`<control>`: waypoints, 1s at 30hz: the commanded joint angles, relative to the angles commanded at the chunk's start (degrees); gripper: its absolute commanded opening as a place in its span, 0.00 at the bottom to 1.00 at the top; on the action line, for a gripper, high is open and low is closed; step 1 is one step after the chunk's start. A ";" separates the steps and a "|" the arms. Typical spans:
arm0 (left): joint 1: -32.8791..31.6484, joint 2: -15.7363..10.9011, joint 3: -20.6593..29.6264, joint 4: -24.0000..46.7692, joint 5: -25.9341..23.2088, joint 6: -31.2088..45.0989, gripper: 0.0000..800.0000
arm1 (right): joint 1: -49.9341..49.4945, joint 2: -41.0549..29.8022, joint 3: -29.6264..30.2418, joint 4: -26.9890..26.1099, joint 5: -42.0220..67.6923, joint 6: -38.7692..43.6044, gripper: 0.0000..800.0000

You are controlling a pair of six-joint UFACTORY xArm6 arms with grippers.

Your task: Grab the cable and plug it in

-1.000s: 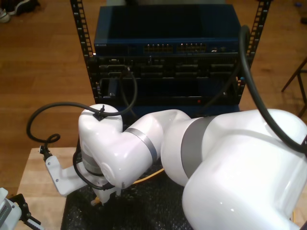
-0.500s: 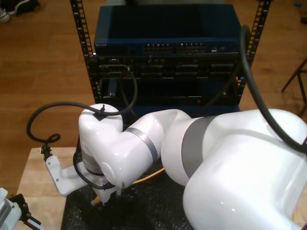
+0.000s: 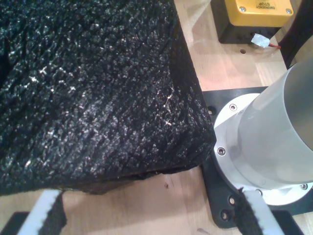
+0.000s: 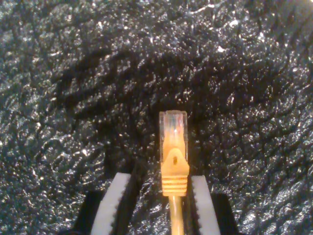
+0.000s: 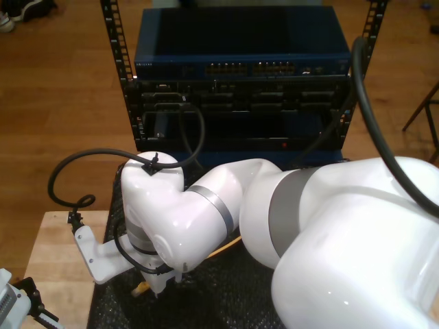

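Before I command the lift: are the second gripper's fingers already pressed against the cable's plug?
No. In the second wrist view the plug lies on the black foam between the fingers, with dark gaps on both sides.
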State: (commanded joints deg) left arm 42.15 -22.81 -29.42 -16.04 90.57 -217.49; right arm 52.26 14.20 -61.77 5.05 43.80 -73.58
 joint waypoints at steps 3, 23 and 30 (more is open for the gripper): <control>0.00 0.00 0.00 0.00 0.00 0.09 1.00 | 0.00 0.00 -0.09 0.00 0.00 0.00 0.35; 0.00 0.00 0.00 0.00 -0.09 0.09 1.00 | 0.00 0.00 -0.35 -0.18 -0.26 0.00 0.05; -0.09 0.00 0.00 0.00 -0.09 0.00 1.00 | -0.35 -0.44 -0.26 -0.09 -0.26 0.00 0.01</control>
State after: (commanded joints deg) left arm 42.07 -22.81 -29.42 -16.04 90.48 -217.49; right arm 51.91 13.76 -62.03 4.97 43.54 -73.58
